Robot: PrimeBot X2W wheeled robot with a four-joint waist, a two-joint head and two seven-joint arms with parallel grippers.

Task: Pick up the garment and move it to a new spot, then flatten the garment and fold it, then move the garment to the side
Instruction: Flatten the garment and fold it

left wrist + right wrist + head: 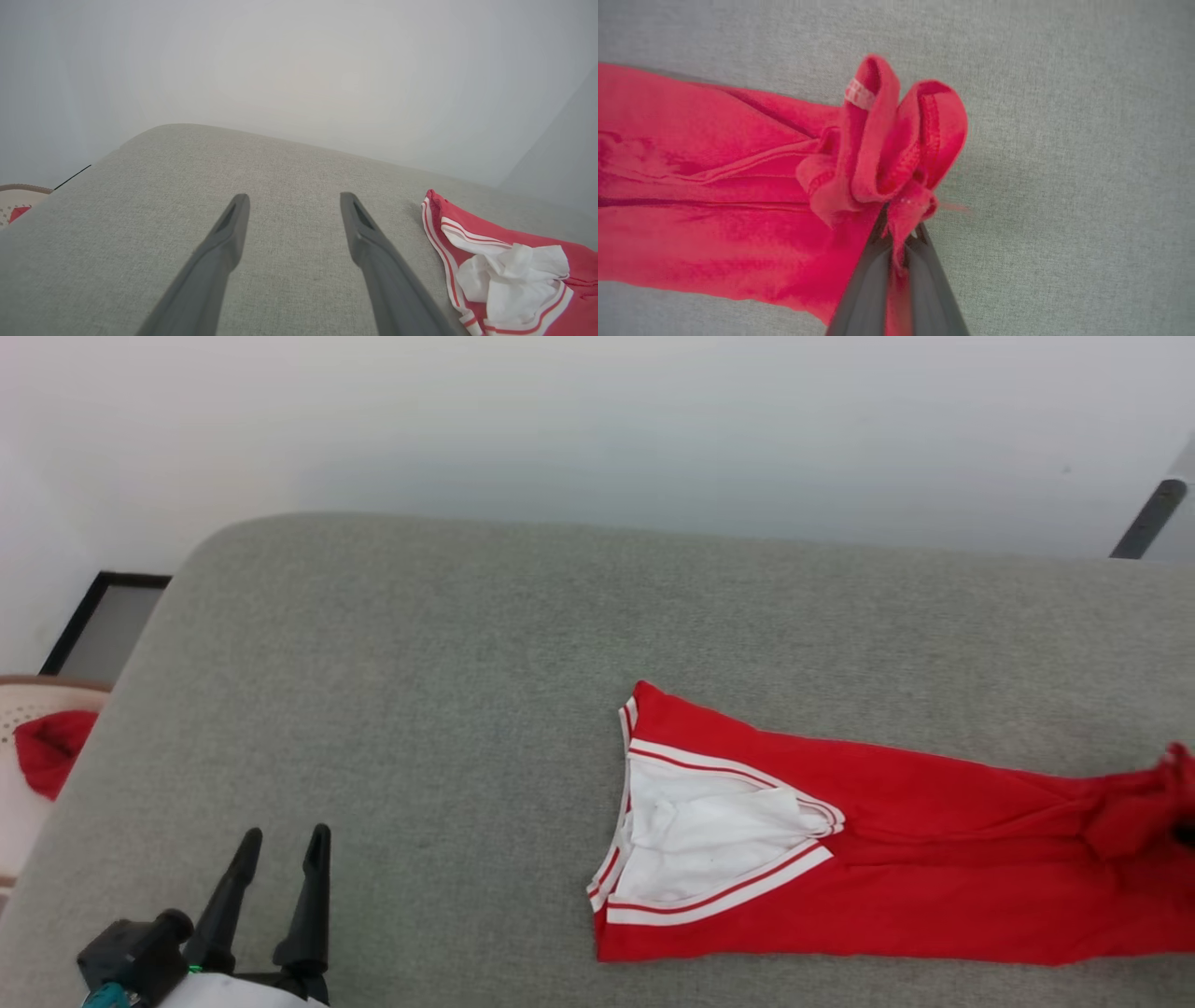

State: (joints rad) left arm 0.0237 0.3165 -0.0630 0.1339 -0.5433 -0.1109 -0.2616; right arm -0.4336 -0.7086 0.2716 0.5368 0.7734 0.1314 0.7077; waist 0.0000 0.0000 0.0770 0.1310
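Across the grey cushion, toward four o'clock in the head view, the garment lies in a long rumpled strip. At seven o'clock the left gripper hovers, jaws spread and empty. The right gripper pinches the garment's bunched hem. Soft and light, it should sag and drag; hem corners look the surest holds.

Garment on cushion at right, left claw over near-left corner — basket beyond left edge
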